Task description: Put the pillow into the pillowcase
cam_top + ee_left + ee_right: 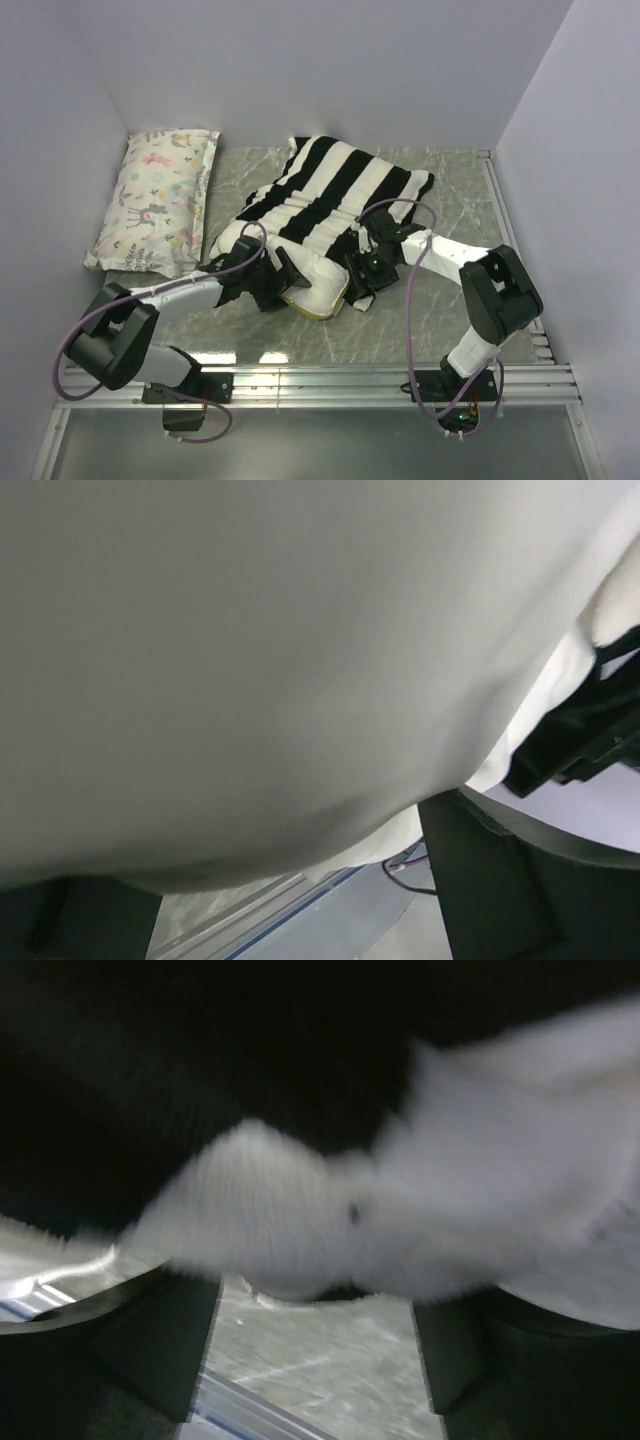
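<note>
Striped fabric, black and white: the pillowcase (335, 195), lying rumpled on the marbled counter (450, 330), mouth at its near end.

Item within: the pillow (318, 285), cream-white. Most of its bulk lay under the stripes, and one end with a yellow band (316, 311) protruded from the pillowcase mouth. Insertion was judged largely but not fully done.

Left claw (283, 278): at the left side of the pillowcase mouth, against the exposed pillow end. Its wrist view was filled by the pillow (250, 660). Its fingers (500, 880) stood wide at the lower corners, with nothing seen pinched between them.

Right claw (358, 283): at the right side of the pillowcase mouth. Its fingers (140, 1350) stood well apart, with the fuzzy pillowcase (430, 1190) bunched just beyond the tips and bare counter showing through the gap. No grip was evident.

Also present: a floral-print pillow (160, 200), well left of the pillowcase and not involved.

Hazards noted:
- Neither claw was seen gripping the hem, so a push on the pillow end would likely have shoved pillowcase and pillow together across the counter rather than seating one in the other.
- The plump filling could have sprung back out of the mouth once let go.
- A pinch taken blind might have caught pillow and hem together, locking them.
- Cloth covered both wrist cameras, so aim at the hem was poor.
- The cables (405, 203) looped over the pillowcase could have snagged a fold.
</note>
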You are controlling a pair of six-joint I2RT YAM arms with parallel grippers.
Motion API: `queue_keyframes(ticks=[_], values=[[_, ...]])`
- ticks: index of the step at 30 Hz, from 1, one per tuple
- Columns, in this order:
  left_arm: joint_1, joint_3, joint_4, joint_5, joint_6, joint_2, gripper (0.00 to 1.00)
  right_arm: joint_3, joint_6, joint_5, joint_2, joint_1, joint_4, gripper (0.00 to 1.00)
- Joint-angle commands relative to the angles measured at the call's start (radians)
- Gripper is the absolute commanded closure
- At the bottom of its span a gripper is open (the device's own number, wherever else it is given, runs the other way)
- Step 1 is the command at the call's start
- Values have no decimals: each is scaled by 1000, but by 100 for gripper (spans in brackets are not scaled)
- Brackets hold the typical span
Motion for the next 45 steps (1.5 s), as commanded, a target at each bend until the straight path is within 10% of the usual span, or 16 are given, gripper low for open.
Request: queue_keyframes(ticks=[1, 5, 6, 9, 26, 32, 35, 38, 45], values=[[-5, 63, 124, -18, -61, 31, 1, 43, 25, -107, 29, -2, 54, 30], [15, 72, 265, -21, -115, 97, 48, 40, 19, -247, 18, 0, 77, 87], [23, 72, 303, -12, -151, 104, 73, 37, 11, -287, -14, 1, 74, 100], [63, 98, 386, -5, -204, 120, 100, 27, -36, -418, -109, 35, 54, 100], [150, 233, 428, -44, -402, 143, 100, 413, -417, -791, 19, 541, -386, 100], [141, 200, 415, -34, -337, 140, 100, 505, -391, -764, -11, 477, -420, 100], [124, 178, 275, -12, -158, 117, 96, 425, -366, -731, -66, 335, -392, 78], [112, 219, 64, 55, 159, 83, 52, 448, -490, -694, -69, 232, -642, 39], [236, 362, -351, 285, 774, -50, 34, 563, -494, -584, -121, 54, -630, 33]])
